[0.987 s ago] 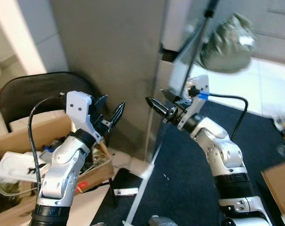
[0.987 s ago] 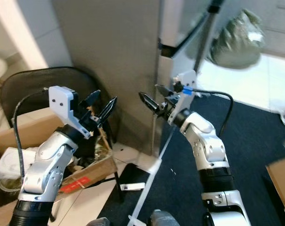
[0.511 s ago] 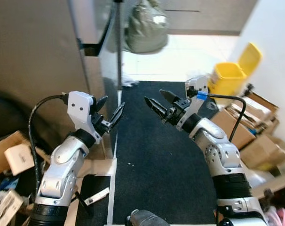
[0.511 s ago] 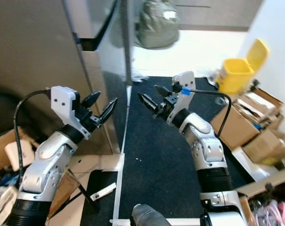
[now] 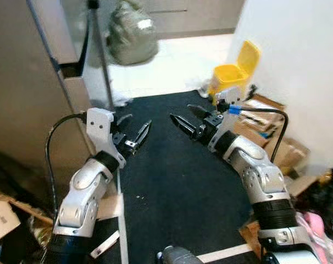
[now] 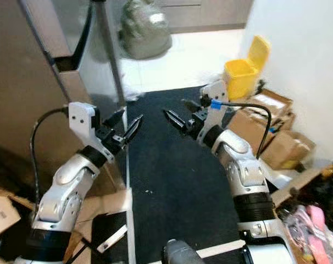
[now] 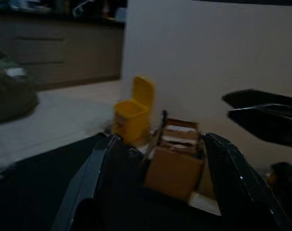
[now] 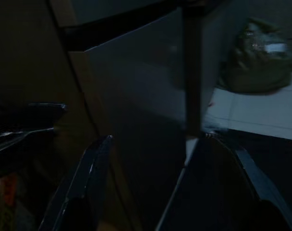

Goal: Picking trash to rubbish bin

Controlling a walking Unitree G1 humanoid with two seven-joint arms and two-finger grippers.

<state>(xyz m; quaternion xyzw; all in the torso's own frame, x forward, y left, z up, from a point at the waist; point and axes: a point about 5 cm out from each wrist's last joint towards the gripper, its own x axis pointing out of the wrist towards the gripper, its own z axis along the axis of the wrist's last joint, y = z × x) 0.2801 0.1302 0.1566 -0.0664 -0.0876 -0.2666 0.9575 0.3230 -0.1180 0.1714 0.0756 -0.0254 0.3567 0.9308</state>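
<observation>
The yellow bin [image 5: 234, 76] stands far right, beyond the right gripper [image 5: 184, 115], farther than the left gripper [image 5: 134, 127]; both grippers gape empty.

A lived-in home is shown, near a kitchen or utility corner. A tall steel fridge [image 5: 23, 82] is seen beside a dark rug [image 5: 172, 170] and pale floor tiles [image 5: 172, 60]. A yellow bin [image 5: 235, 71] and stacked cardboard boxes [image 5: 271, 137] are kept along a white wall [image 5: 298, 55], a stuffed green bag by grey cabinets.

Dark mat [image 5: 172, 181], cardboard boxes [image 5: 268, 124] beside wall [image 5: 298, 66]
</observation>
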